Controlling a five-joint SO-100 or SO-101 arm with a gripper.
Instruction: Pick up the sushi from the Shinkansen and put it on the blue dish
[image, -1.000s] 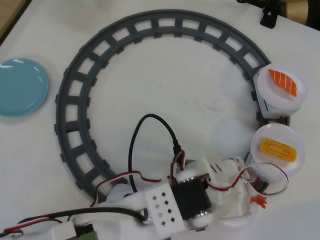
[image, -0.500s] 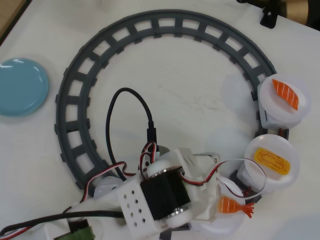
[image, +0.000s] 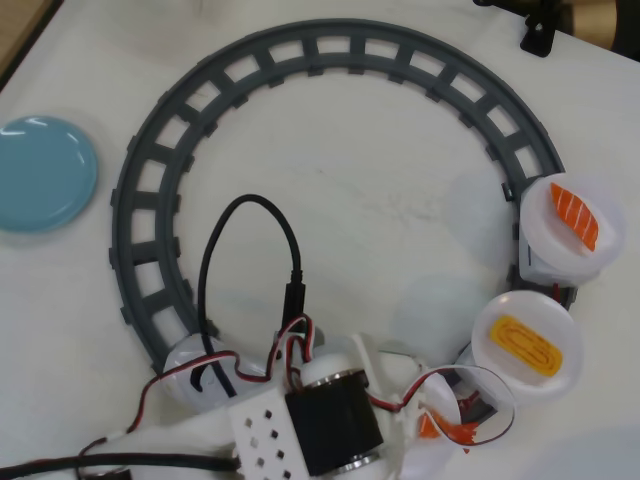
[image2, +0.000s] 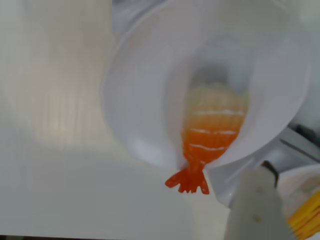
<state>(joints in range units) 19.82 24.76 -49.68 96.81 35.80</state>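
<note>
White tabletop (image: 380, 180), sushi (image2: 212, 132) on plate (image2: 145, 90)

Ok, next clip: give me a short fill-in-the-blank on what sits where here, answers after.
1. The glossy light-blue round dish lies ____ the grey circular toy track.
2. The plate nearest that track's right bend carries an orange, white-striped ____ piece.
3. The yellow egg piece rests on a round ____ plate.
4. In the wrist view, the orange shrimp nigiri's red tail points ____.

Answers: outside; salmon; white; down

Orange white-striped sushi (image2: 212, 132), light-blue dish (image: 42, 173), grey track (image: 330, 52).
</note>
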